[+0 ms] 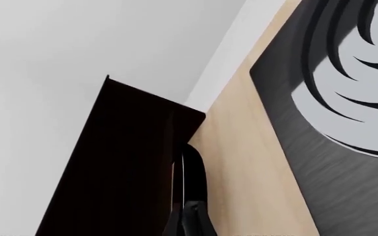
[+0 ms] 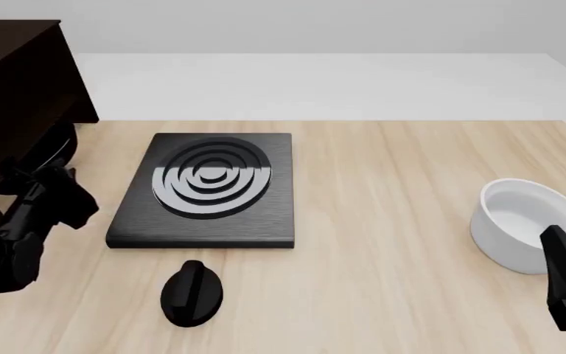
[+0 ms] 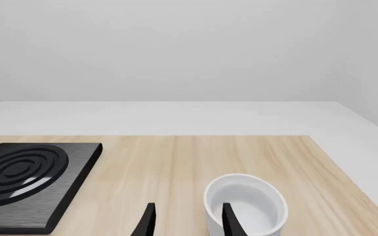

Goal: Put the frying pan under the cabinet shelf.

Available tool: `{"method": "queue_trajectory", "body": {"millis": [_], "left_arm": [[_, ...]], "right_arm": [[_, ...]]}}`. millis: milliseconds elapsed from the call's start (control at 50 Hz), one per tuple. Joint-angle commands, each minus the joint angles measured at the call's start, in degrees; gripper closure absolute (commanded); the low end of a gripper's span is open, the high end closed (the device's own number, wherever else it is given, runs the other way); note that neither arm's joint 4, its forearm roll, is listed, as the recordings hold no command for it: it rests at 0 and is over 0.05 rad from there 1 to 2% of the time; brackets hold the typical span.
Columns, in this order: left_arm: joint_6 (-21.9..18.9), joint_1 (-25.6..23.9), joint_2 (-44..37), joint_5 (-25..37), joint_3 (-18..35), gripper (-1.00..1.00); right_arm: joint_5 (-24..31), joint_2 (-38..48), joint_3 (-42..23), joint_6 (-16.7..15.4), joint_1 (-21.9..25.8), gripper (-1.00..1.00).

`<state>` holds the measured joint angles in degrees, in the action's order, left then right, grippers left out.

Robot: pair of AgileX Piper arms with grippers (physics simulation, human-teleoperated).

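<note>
I have the pan (image 2: 55,147) tucked low at the cabinet (image 2: 18,96), its rim showing beneath the boards, my left gripper (image 2: 52,193) beside it with jaws I cannot tell, right gripper (image 3: 185,221) spread and idle; next, release and withdraw cleanly.

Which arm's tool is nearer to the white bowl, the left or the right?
The right. The right tool sits just in front of the white bowl at the table's right side, while the left tool is far across the table beside the dark cabinet.
</note>
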<state>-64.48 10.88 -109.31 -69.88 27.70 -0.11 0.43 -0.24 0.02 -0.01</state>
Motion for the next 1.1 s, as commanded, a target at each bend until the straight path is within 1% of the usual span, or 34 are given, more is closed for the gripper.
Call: {"method": "queue_trajectory", "body": {"millis": [20, 140, 260, 380, 540, 600, 640, 660, 760, 840, 860, 920, 940, 980, 1040, 1080, 1100], "left_arm": [[-0.78, 2.24, -2.19, 0.23, 0.76, 1.0], [-1.78, 1.84, -4.17, 0.44, 1.82, 1.0], [-0.94, 2.7, -3.43, 1.56, 2.65, 1.0], [-1.77, 3.61, -5.32, 0.53, 2.83, 1.0], [-2.0, 4.09, -6.34, 1.46, 3.99, 1.0], [-3.43, 3.76, -8.07, 1.01, 4.46, 1.0], [-3.41, 3.58, -8.22, 1.27, 4.68, 1.0], [-5.86, 3.3, -10.42, 0.51, 4.95, 1.0], [-5.56, 2.4, -11.83, 1.35, 5.83, 1.0], [-6.41, 2.19, -14.39, 0.95, 7.12, 1.0], [-7.71, 2.2, -15.89, 0.74, 7.47, 1.0], [-7.15, 1.95, -16.8, 0.8, 8.08, 1.0], [-7.8, 2.02, -17.78, 0.34, 8.47, 1.0], [-7.27, 2.12, -17.93, 0.62, 8.74, 1.0], [-7.76, 2.52, -19.36, 0.42, 9.46, 1.0], [-7.35, 2.69, -19.71, 0.6, 9.94, 1.0], [-7.93, 2.96, -20.58, 0.48, 10.34, 1.0]], "right_arm": [[0.0, 0.0, 0.0, -0.02, 0.01, -1.0], [0.0, 0.01, 0.0, -0.01, 0.0, -1.0], [0.0, 0.0, 0.0, 0.0, 0.0, -1.0], [0.0, 0.0, 0.0, 0.0, 0.0, -1.0], [0.0, -0.01, 0.0, -0.02, 0.0, -1.0], [0.0, 0.0, 0.0, 0.01, 0.0, -1.0], [0.0, 0.01, 0.0, -0.01, 0.01, -1.0], [0.0, 0.0, 0.0, 0.0, 0.0, -1.0], [0.0, -0.02, 0.0, -0.02, 0.01, -1.0], [0.0, -0.01, 0.0, -0.02, -0.01, -1.0], [0.0, 0.01, 0.0, -0.03, 0.01, -1.0], [0.0, 0.01, 0.0, 0.0, 0.0, -1.0], [0.0, -0.01, 0.0, -0.01, 0.0, -1.0], [0.0, 0.0, 0.0, -0.02, 0.0, -1.0], [0.0, 0.0, 0.0, -0.02, -0.01, -1.0], [0.0, -0.03, 0.0, -0.01, -0.01, -1.0], [0.0, 0.01, 0.0, -0.01, 0.01, -1.0]]}}
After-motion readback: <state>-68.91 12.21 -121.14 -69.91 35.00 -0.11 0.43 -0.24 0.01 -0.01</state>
